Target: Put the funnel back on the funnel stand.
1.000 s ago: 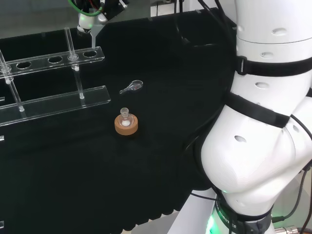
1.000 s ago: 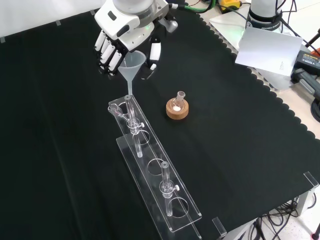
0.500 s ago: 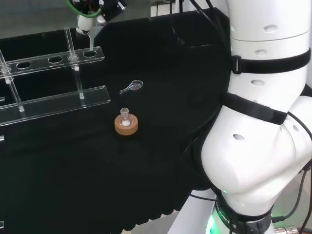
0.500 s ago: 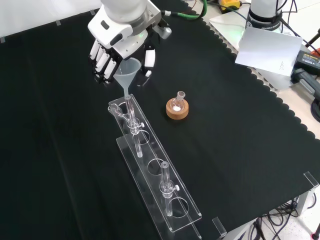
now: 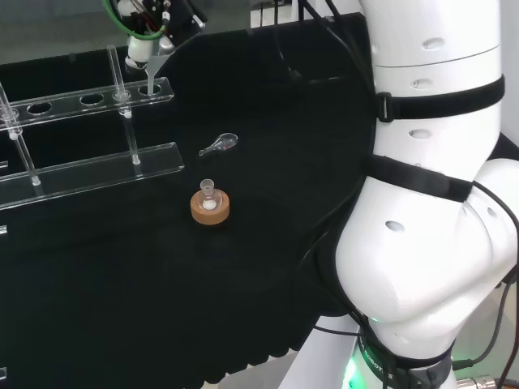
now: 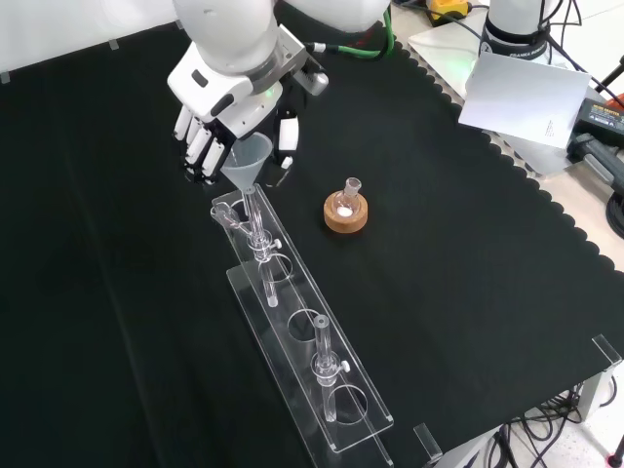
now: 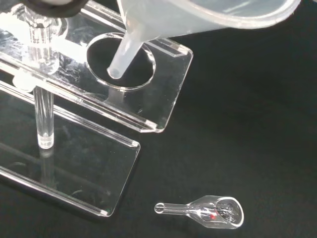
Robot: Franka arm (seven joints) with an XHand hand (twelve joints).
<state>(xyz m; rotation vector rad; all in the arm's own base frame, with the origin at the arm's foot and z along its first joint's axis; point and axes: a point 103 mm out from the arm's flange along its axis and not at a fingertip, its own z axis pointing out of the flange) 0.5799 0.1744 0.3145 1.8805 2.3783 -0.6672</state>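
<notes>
My hand (image 6: 226, 109) (image 5: 147, 18) is shut on a clear plastic funnel (image 6: 248, 162) (image 5: 152, 58) (image 7: 198, 17), held upright by its cone. In the wrist view the funnel's stem tip hangs just over the end hole of the clear funnel stand (image 7: 163, 84). The stand (image 6: 292, 331) (image 5: 89, 101) is a two-tier acrylic rack with a row of holes and upright posts. In the front view the funnel's stem comes down to the stand's far end, close to a post. Whether the stem is inside the hole I cannot tell.
A small glass flask sits in a cork ring (image 6: 346, 212) (image 5: 210, 206) to the right of the stand in the front view. A little clear scoop (image 5: 220, 145) (image 7: 208, 212) lies on the cloth beside the stand's end. Papers and cables lie past the cloth's scalloped edge.
The hand has carried the funnel down and towards the stand's end hole; in the front view it moved left and lower. The flask, scoop and stand have stayed put.
</notes>
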